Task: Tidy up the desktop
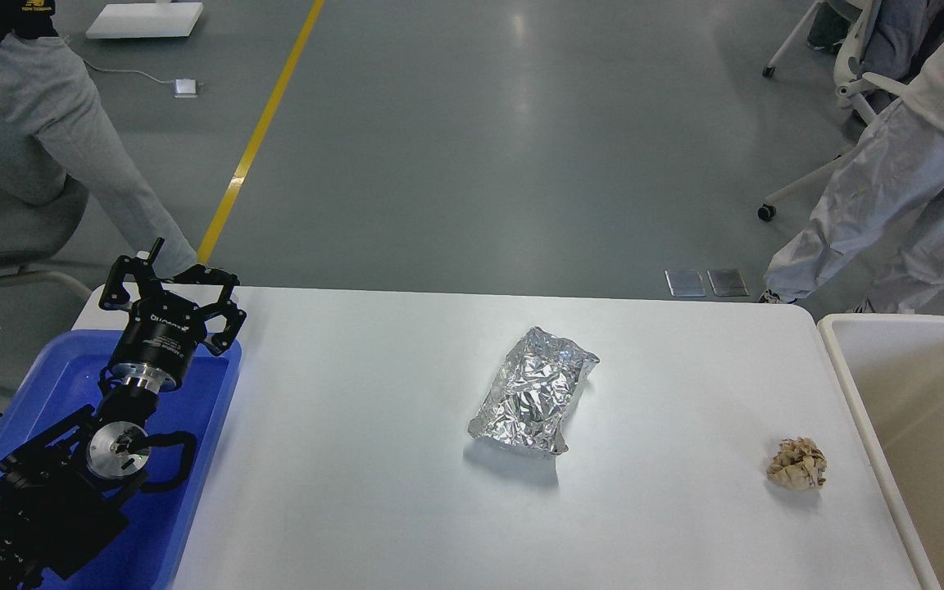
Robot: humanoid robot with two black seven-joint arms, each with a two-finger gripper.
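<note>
Clearly the white worktop (pixel 374 492) filling the lower frame is not yet tidy: a crumpled foil packet (pixel 533 392) lies at its centre and a beige paper wad (pixel 798 464) at lower right, near the beige bin (pixel 849 385). My left gripper (pixel 170 283) hangs over the blue tray (pixel 201 426) at lower left, fingers spread and empty; the right arm is out of view.

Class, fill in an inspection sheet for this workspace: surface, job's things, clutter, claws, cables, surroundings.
Surface: white desktop, smooth.
Job's things: blue tray at its left edge, beige bin at its right.
Clutter: crumpled foil packet mid-table; crumpled paper ball near the bin.
Claws: left claw open above the tray, empty; right claw not in view.
Cables: black cable on the left arm.
Surroundings: grey floor, yellow line, two people, chairs.
</note>
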